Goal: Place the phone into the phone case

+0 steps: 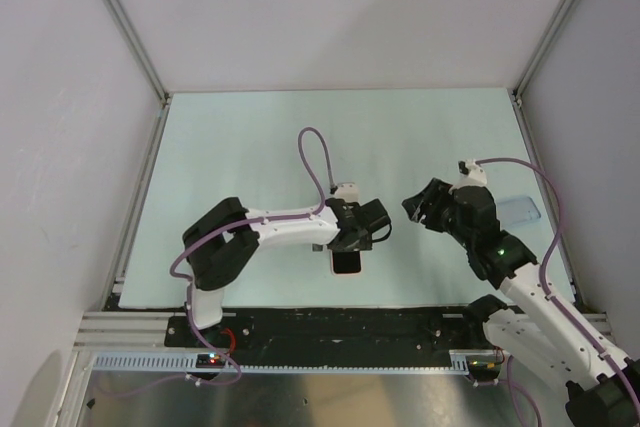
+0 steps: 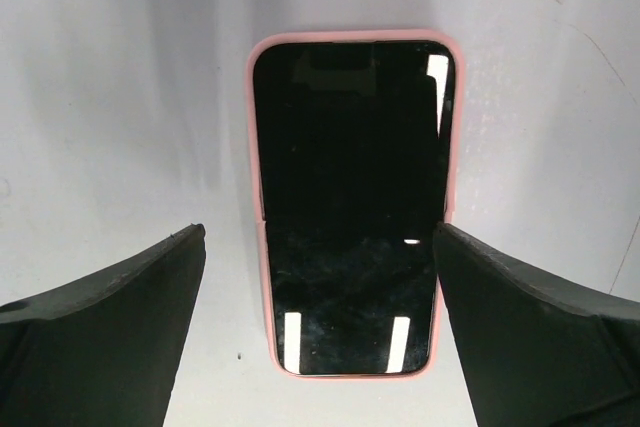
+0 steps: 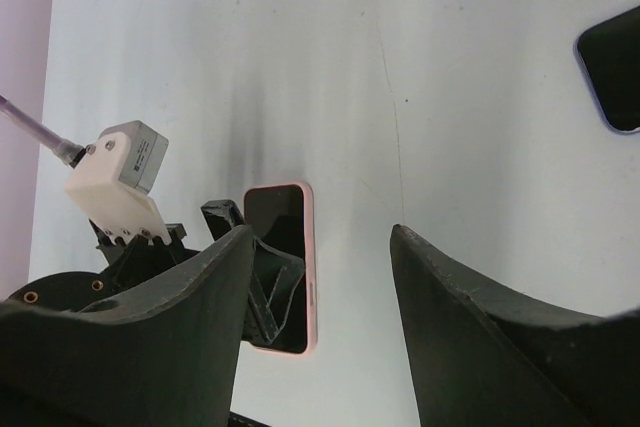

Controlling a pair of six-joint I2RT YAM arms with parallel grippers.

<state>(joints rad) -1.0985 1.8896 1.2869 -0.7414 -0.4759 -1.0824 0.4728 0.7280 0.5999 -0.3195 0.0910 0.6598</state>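
A black-screened phone (image 2: pixel 350 167) lies flat on the table inside a pink rim, the pink phone case (image 2: pixel 350 36). A small step shows in the rim on its left side. It also shows in the top view (image 1: pixel 347 262) and the right wrist view (image 3: pixel 285 217). My left gripper (image 2: pixel 320 232) is open and empty, its jaws straddling the phone's near half from above without touching it. My right gripper (image 3: pixel 320 232) is open and empty, hovering to the right of the phone (image 1: pixel 425 209).
A second flat item with a bluish edge (image 1: pixel 520 210) lies near the table's right edge; it shows dark at the top right of the right wrist view (image 3: pixel 612 67). Grey walls and aluminium frame posts enclose the pale table (image 1: pixel 250 147).
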